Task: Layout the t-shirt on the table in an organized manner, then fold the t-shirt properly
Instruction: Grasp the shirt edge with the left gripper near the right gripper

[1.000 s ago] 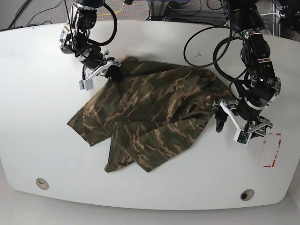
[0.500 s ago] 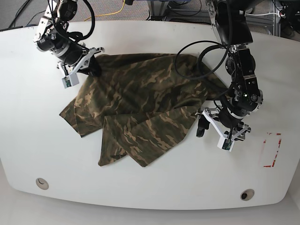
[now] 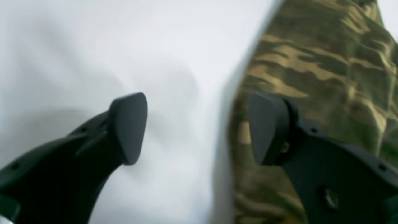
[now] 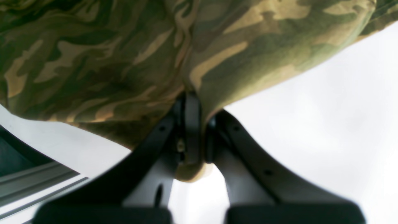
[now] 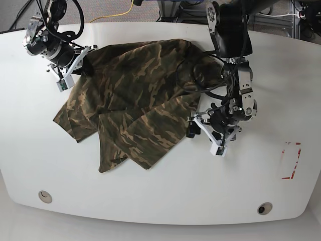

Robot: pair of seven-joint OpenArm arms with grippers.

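Shirt (image 5: 135, 105) lying limp, soft, light on counter (image 5: 150, 201). Right gripper (image 4: 194, 130) pinching its edge; left gripper (image 3: 199, 130) gaping wide, straddling opposite hem, likely next hold.

right gripper (image 4: 194, 130) clamped tight on cloth, left gripper (image 3: 199, 129) jaws spread wide, arm bent low

Bright, even light; blurry wrist views

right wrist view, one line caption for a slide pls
Right gripper shut on a fold of the camouflage t-shirt above the white table.
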